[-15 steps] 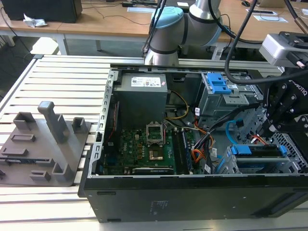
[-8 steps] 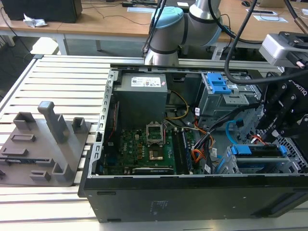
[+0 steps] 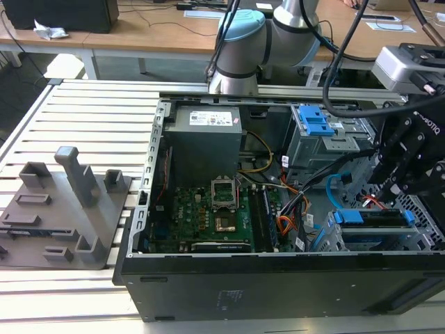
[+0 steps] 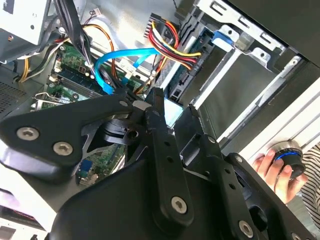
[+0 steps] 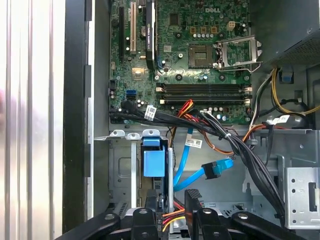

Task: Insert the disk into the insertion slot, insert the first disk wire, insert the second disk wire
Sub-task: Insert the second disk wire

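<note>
We saw the black two-fingered gripper point(image 5: 175, 201) hanging over the end of the open black computer case point(image 3: 264, 285) at the exterior view's right. It pointed down into the case, its fingers a narrow gap apart, with nothing clamped between them that we could make out. Just beneath it, the flat dark disk in its bright blue plastic carrier point(image 3: 372, 220) sat inside the low grey perforated metal insertion slot point(image 3: 367, 239). The thin red cable point(image 3: 373, 202) lay along the disk's upper edge, right under the fingers; we could not tell whether they touched it. A little beyond, the light-blue flat cable point(image 5: 217, 168) looped, its plug end loose beside the thick black cables point(image 5: 247, 155). Farther off stood the taller grey metal bay with a blue latch point(image 3: 316, 122) and the green motherboard point(image 3: 201, 216). Behind the case rose the arm's grey and light-blue joints point(image 3: 243, 42).
</note>
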